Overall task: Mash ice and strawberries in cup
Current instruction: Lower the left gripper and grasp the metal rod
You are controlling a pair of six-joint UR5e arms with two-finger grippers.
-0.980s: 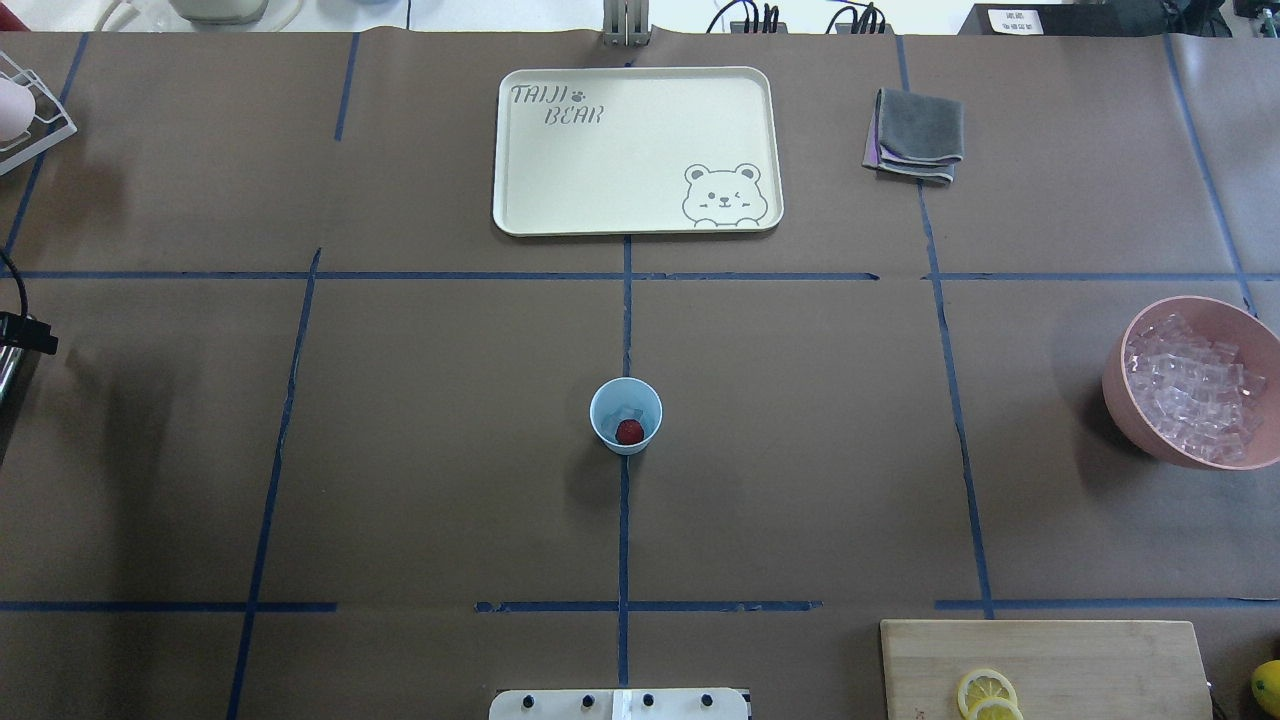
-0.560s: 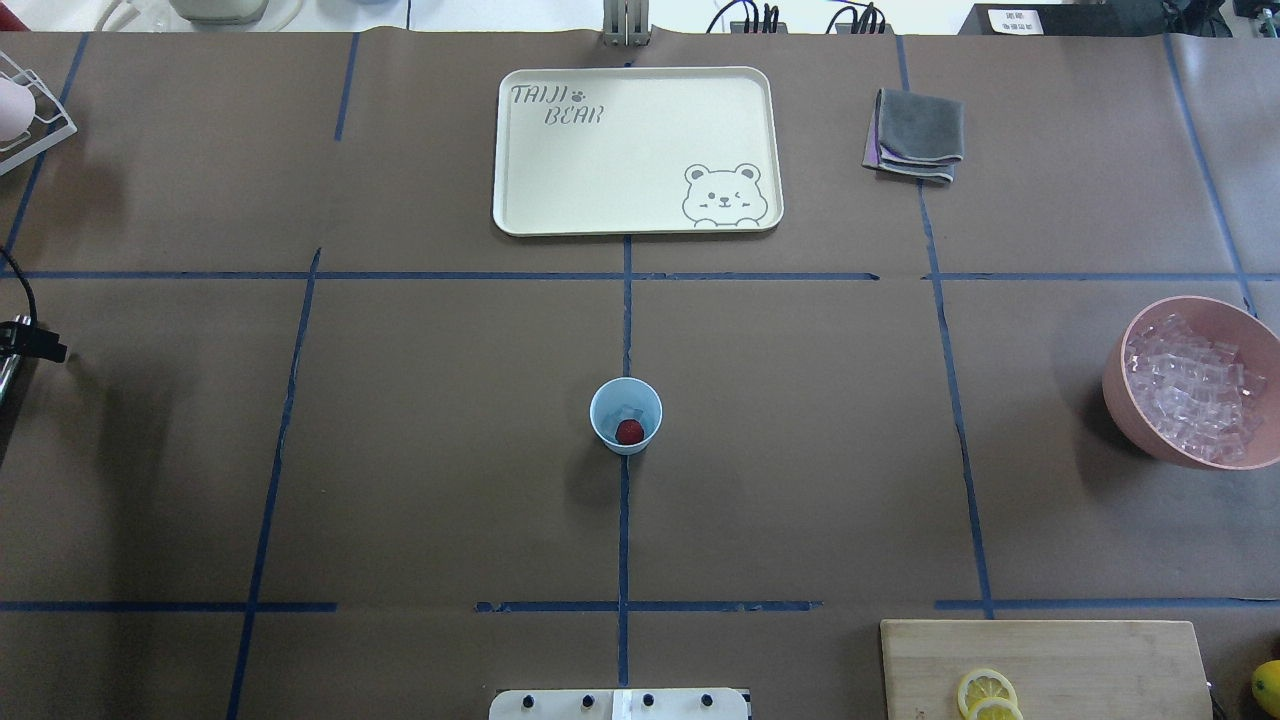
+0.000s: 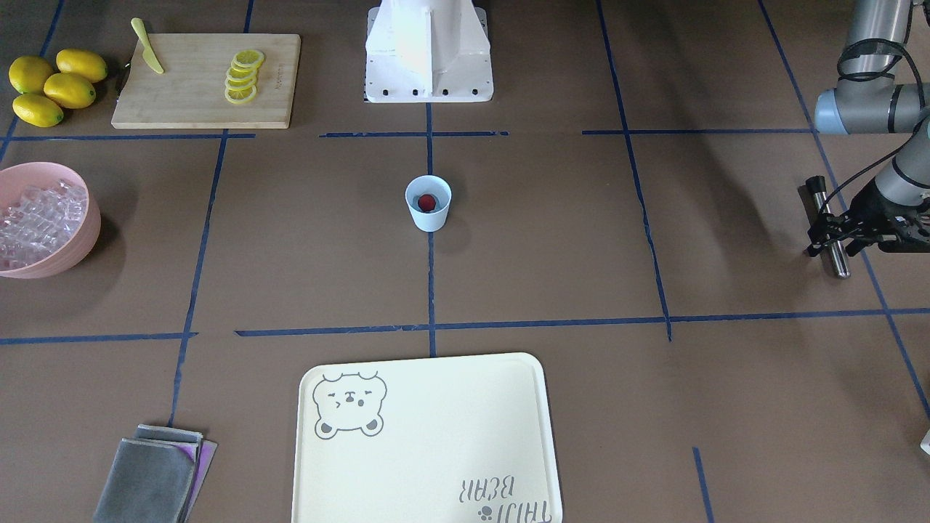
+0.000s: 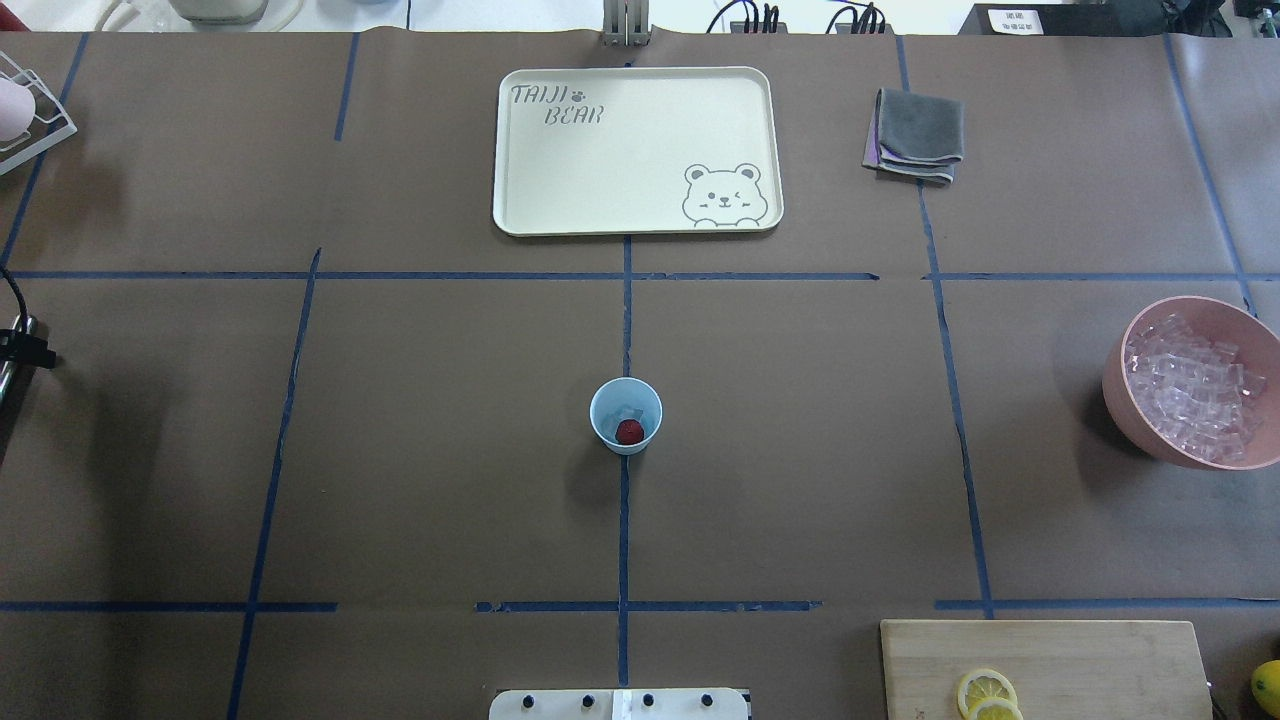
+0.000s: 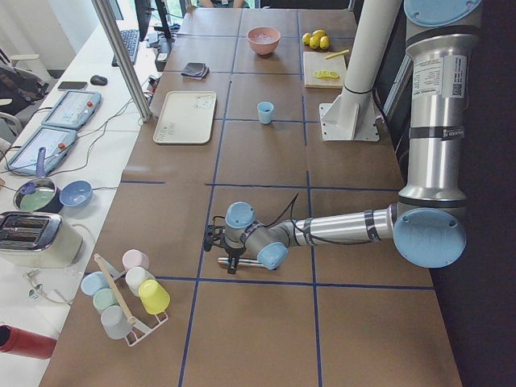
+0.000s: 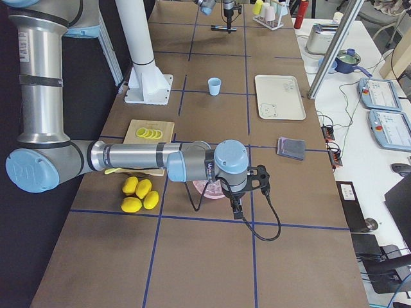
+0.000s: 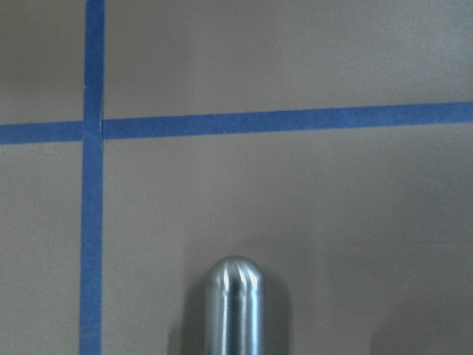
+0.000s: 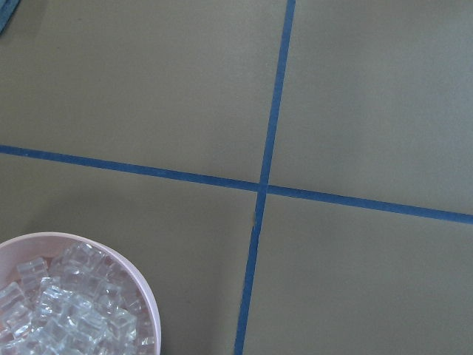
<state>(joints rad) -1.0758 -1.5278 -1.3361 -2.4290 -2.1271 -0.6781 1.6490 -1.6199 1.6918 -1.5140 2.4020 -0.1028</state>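
Clasping steel rod [image 3: 836, 258], left arm [image 3: 899, 176] low

Pale blue cup [image 3: 429, 216], red strawberry [image 3: 427, 201]

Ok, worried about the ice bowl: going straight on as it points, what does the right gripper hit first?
Probably bare table near the tape cross; the pink bowl sits beside that line. Depth is unclear.

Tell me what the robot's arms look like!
The left arm and the right arm are shiny silver tubes joined by round, pale blue caps. A thin black cable loops by each wrist, and the jaws at the tips are black. A white label with small print wraps the upright part.
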